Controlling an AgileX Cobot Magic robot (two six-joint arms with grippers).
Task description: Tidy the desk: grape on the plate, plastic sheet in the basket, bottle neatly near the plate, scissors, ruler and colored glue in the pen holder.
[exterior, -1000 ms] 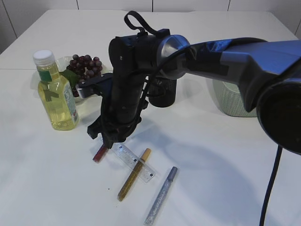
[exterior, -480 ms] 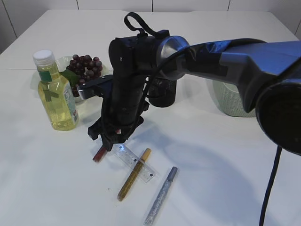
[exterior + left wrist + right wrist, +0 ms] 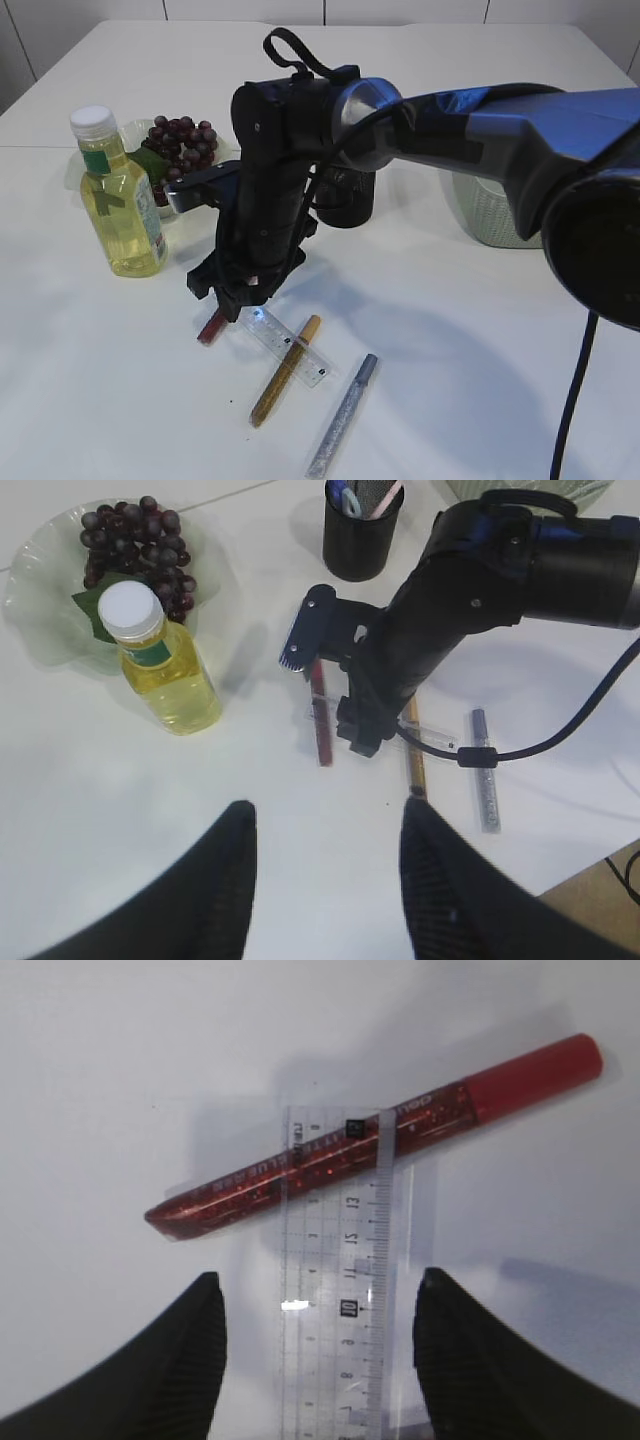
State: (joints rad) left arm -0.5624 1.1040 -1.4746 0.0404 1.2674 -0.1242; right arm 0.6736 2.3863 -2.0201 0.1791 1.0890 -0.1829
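The right gripper (image 3: 228, 300) has stayed at the same height. A second ago it sat just as low, with its tips right down by the red glue pen (image 3: 212, 326) and the end of the ruler (image 3: 284, 345). Now the red glue pen and the ruler end still show under it. The jaws have also spread a little wider than they were a second ago. In the right wrist view the two fingers (image 3: 170, 1360) stand wide apart, one on each side of the ruler (image 3: 335, 1280), holding nothing.
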